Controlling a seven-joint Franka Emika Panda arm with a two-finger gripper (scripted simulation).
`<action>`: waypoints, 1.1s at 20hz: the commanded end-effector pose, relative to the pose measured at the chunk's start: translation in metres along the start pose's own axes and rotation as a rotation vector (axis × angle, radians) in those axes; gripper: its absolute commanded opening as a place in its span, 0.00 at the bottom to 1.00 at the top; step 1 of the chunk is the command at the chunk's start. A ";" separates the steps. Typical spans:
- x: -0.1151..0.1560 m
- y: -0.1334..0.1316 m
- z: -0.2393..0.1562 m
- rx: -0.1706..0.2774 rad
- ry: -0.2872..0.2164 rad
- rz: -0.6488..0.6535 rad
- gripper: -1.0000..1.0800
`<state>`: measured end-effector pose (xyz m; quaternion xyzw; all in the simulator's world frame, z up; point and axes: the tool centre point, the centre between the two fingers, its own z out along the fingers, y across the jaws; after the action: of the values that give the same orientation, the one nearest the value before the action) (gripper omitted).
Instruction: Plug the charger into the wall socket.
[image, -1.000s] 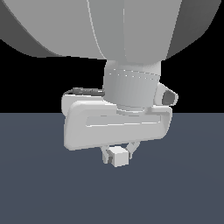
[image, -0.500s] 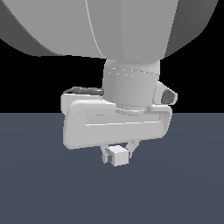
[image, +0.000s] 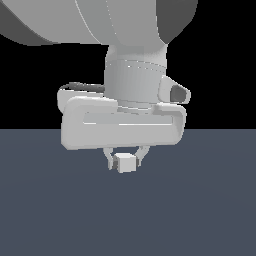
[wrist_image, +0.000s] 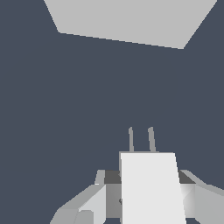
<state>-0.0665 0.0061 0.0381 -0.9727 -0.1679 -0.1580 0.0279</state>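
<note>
In the exterior view my gripper hangs from the arm just above the dark floor. It is shut on the charger, a small white-grey block held between the two fingers. In the wrist view the charger sits between the fingers, and its two thin prongs point away from me. The wall socket is a pale grey plate ahead of the prongs, well apart from them. Its holes do not show. The socket is out of sight in the exterior view.
The dark grey-blue floor spreads all around under the gripper. The large white arm links fill the upper part of the exterior view against a black background.
The gripper, still shut on the charger, has risen a little and shifted slightly to the exterior view's left.
</note>
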 end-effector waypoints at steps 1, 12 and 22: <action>0.008 -0.005 -0.008 -0.008 0.002 0.026 0.00; 0.042 -0.023 -0.038 -0.043 0.002 0.132 0.00; 0.054 -0.027 -0.047 -0.057 -0.001 0.169 0.00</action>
<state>-0.0423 0.0434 0.0989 -0.9836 -0.0830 -0.1594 0.0138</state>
